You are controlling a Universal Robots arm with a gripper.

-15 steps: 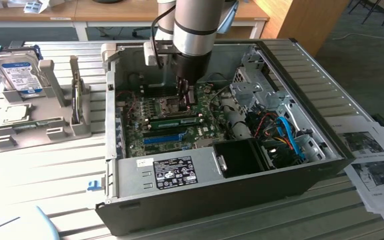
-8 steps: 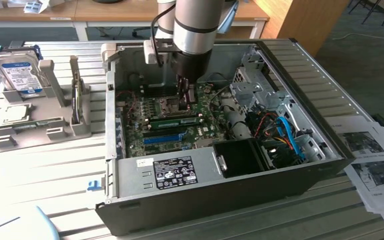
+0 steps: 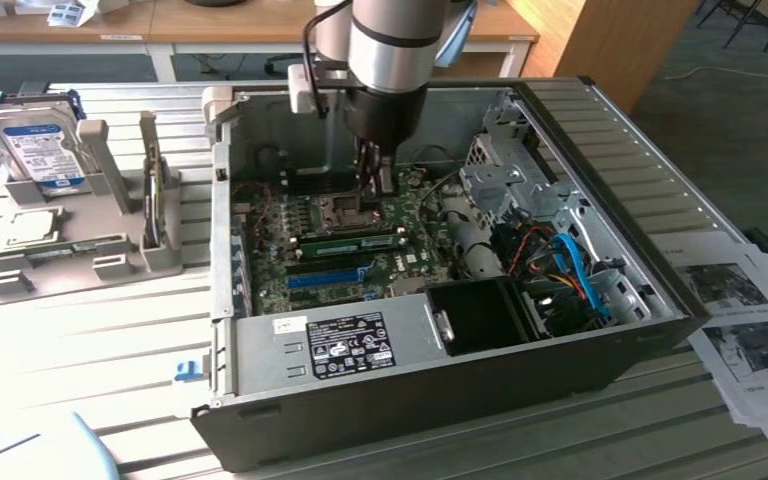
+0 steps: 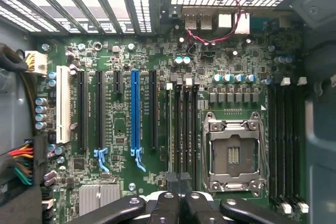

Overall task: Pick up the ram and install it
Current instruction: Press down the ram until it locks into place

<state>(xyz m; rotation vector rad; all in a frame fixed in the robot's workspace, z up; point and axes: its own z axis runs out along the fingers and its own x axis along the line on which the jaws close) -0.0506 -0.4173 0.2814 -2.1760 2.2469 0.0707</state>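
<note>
My gripper (image 4: 180, 186): fingers closed together, holding nothing, low over the motherboard (image 4: 126, 182) inside the open case (image 3: 651, 250) | ram (image 3: 351, 243): lying seated in a slot beside the CPU socket (image 4: 233, 153) | blue slot (image 4: 135, 114): just across the ram from the CPU socket.

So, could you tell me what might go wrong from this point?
1. The shut gripper seems to sit over one end of the ram; pressing there could seat it tilted.
2. The open CPU socket lies right beside the memory slots; a sideways slip could hit its exposed contacts.
</note>
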